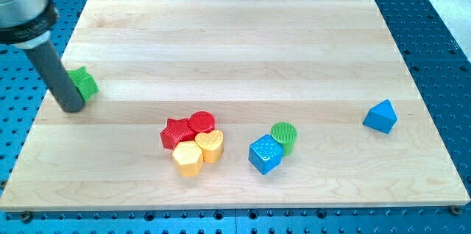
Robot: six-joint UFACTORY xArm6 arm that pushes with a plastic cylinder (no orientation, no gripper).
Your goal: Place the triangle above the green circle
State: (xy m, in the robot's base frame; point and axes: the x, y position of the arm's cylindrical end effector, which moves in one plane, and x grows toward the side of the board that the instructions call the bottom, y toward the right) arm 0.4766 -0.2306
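The blue triangle (380,116) sits far right, apex pointing up-view, well apart from the green circle (283,135); my tip (71,107), fingerless, touches a green block (85,83) far left.

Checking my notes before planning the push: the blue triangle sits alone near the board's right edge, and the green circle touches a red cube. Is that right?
Not quite. The camera view shows the green circle touching a blue cube, not a red one. The blue triangle does sit alone near the board's right edge.
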